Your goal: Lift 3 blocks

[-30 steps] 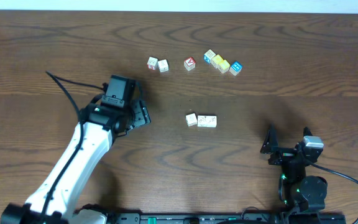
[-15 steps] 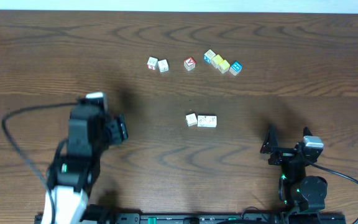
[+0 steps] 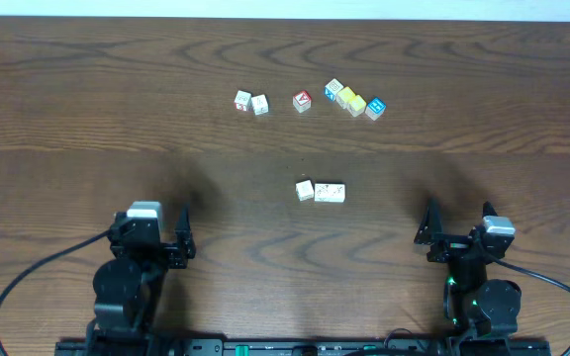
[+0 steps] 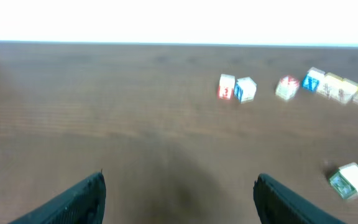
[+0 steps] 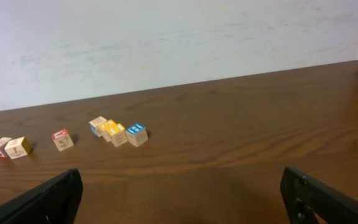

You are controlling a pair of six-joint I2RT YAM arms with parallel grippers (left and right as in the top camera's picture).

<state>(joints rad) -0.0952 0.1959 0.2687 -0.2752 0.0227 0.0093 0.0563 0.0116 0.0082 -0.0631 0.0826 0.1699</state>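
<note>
Currently left gripper and right gripper both gape wide, empty. Three small cream-white wooden cubes sit untouched on dark wooden table.

- My desk: dark brown wood grain.
- Blocks: cream-white, faint pale marks.
- Far cubes: red, blue, yellow faces.
- My left tool, right tool: black.

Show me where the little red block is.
Overhead, the red block sits in the far row, between a pair of blocks on its left and a four-block cluster on its right.
</note>
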